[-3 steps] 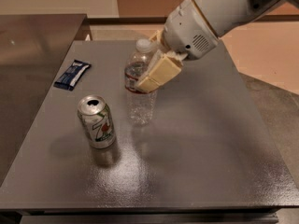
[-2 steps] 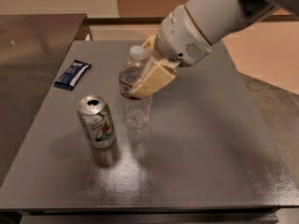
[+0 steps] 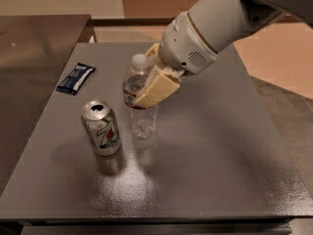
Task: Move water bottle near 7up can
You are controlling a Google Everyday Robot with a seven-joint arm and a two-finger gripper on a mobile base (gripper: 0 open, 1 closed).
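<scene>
The water bottle [image 3: 140,112] is clear and ribbed, with a white cap and a dark label band, and stands upright near the middle of the grey table. My gripper [image 3: 155,84] comes in from the upper right and is shut on the water bottle's upper part, its cream fingers [image 3: 157,88] across the label. The 7up can [image 3: 101,128] is silver with a green and red logo. It stands upright just left of the bottle with a small gap between them.
A flat dark blue snack wrapper [image 3: 75,78] lies at the back left of the grey table [image 3: 220,146]. A darker counter [image 3: 29,58] adjoins the table on the left. The table's front edge runs along the bottom of the view.
The gripper and the bottle have shifted left and a little toward the front, closing the gap to the can. The can and the wrapper have not moved.
</scene>
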